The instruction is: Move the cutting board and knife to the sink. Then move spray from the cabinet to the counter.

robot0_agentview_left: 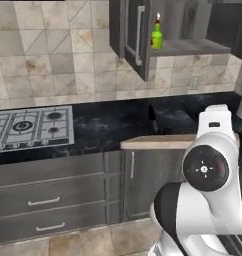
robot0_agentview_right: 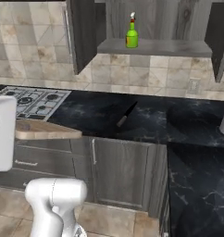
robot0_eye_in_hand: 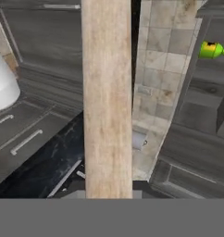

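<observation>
Nearest in the left base view, the white arm, and past it the cutting board [robot0_agentview_left: 160,142] held level above the front edge of the table [robot0_agentview_left: 108,125], lifted clear, probably for carrying to the sink; near end cut off behind the arm, the hand itself hidden there too. Higher up, the spray [robot0_agentview_left: 156,36] upright on the shelf of the open cabinet [robot0_agentview_left: 135,35], untouched, waiting for the second part of the job; a silver hob [robot0_agentview_left: 30,127] to the left on the table. In the right base view, the board's end poking out from behind the white arm link, off the table's edge over the lower cabinets; the knife [robot0_agentview_right: 127,115] flat on the black table, well apart from the board, left for a later trip by the look of it; green spray alone on the cabinet shelf. No sink to be made out for certain. In the hand view, the board running straight up from the bottom middle, gripped on its near end; fingertips buried under the plank, yet hand pressed tight, pinching the board.
</observation>
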